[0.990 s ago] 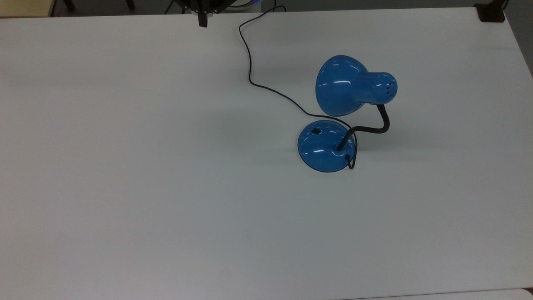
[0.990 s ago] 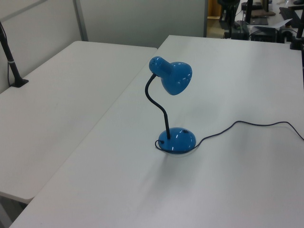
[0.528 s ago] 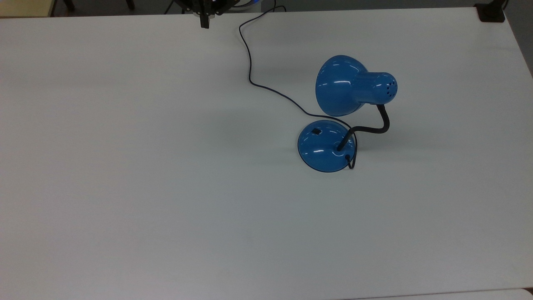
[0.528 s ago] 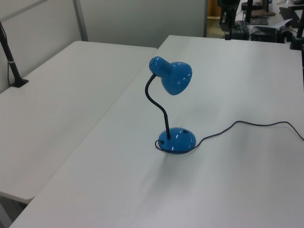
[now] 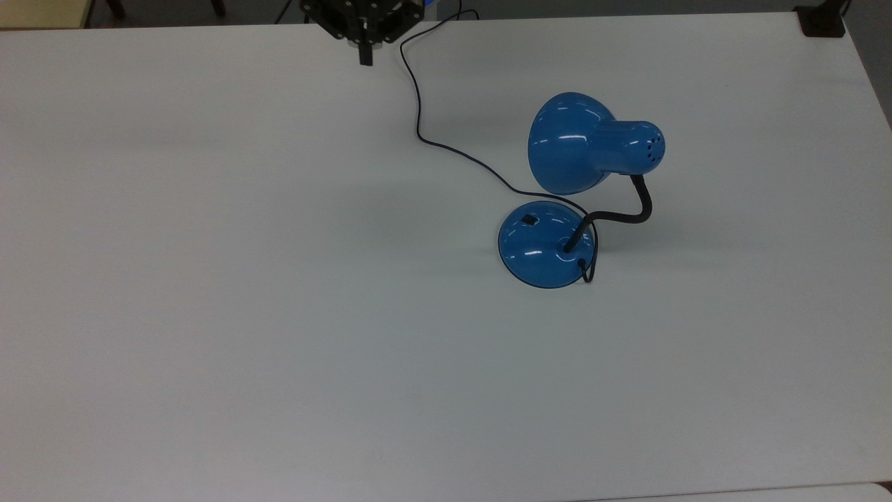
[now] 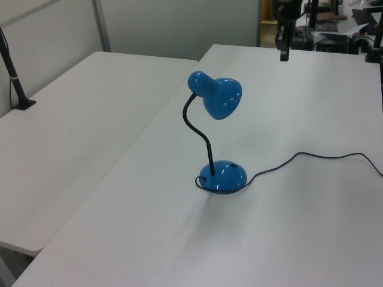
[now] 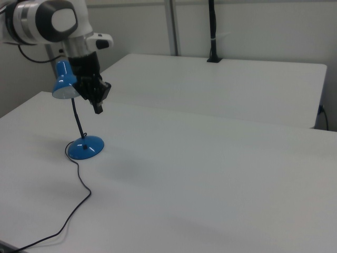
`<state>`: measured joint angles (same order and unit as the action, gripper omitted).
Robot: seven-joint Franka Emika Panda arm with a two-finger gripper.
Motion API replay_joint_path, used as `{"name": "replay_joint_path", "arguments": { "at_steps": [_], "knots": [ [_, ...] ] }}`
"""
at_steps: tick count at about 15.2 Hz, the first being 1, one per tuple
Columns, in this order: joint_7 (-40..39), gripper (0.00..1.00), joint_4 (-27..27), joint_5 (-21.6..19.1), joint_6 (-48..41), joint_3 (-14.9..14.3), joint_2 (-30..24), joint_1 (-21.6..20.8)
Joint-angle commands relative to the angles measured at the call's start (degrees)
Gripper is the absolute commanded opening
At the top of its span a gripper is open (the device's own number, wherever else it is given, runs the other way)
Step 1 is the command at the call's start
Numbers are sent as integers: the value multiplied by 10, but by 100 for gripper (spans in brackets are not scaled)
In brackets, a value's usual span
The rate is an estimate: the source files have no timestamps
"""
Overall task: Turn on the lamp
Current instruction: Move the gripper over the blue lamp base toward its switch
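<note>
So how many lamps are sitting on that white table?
1. The blue lamp stands toward the top view's right on the table, its cord trailing off toward the far edge, where the gripper hovers.

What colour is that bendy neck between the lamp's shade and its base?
Black. The lamp's neck shows best in the left view, curving between the glossy blue shade and blue base.

A wide white counter (image 5: 209, 314) fills the room's middle, lit evenly from above with soft shadows. A second white table (image 6: 72, 137) stands just beside it across a narrow gap. Behind runs a pale grey wall (image 7: 253, 26) with a metal upright (image 6: 100, 25). A black post (image 7: 212, 31) is clamped at the second table's far edge.
</note>
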<state>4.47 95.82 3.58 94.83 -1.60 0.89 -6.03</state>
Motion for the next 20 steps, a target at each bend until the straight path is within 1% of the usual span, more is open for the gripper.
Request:
{"name": "replay_joint_path", "arguments": {
  "at_steps": [1, 7, 12, 13, 15, 18, 20],
  "knots": [
    [-14, 0, 65, -20, 53, -5, -27, -21],
    [-28, 0, 140, -19, 130, -1, -26, -61],
    [-31, 0, 212, -14, 237, 2, -18, -93],
    [-41, 0, 219, -13, 255, 2, -14, -98],
    [-85, 0, 224, -13, 292, 3, 0, -101],
    [-150, 0, 234, -20, 343, 18, 18, -101],
    [-185, 0, 239, -22, 379, 21, 37, -101]
  ]
}}
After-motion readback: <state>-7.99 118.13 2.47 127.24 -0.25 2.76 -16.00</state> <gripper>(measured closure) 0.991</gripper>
